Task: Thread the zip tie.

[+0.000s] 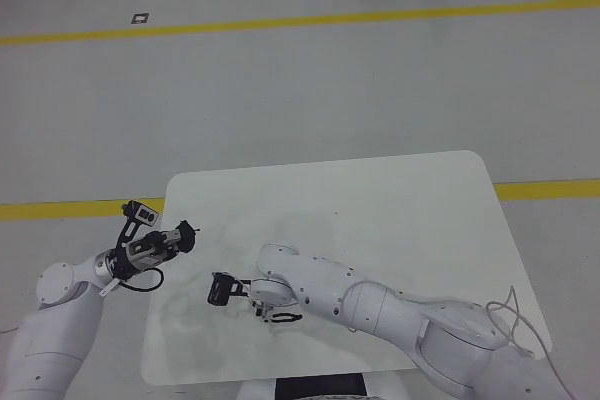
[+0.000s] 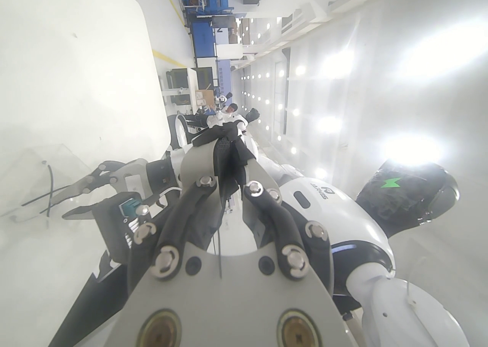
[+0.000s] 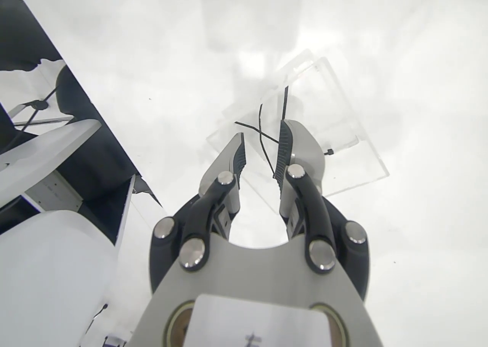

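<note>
Right gripper (image 3: 262, 129), jaws open, hangs just over the clear tray (image 3: 343, 116) with the loose zip ties (image 3: 251, 130) crossed between its fingers, one lying roughly along them; we judge it far nearer than the left gripper (image 2: 228, 135), clamped on a black strand (image 2: 220, 253).

1. A white table (image 1: 400, 210) with rounded corners stands on a grey floor (image 1: 300, 90) marked with yellow lines.
2. A clear plate (image 3: 339, 104) lies flat on the tabletop, toward the robot's left side.
3. Thin black zip ties (image 3: 260, 134) lie loose on that plate, two of them crossing each other.
</note>
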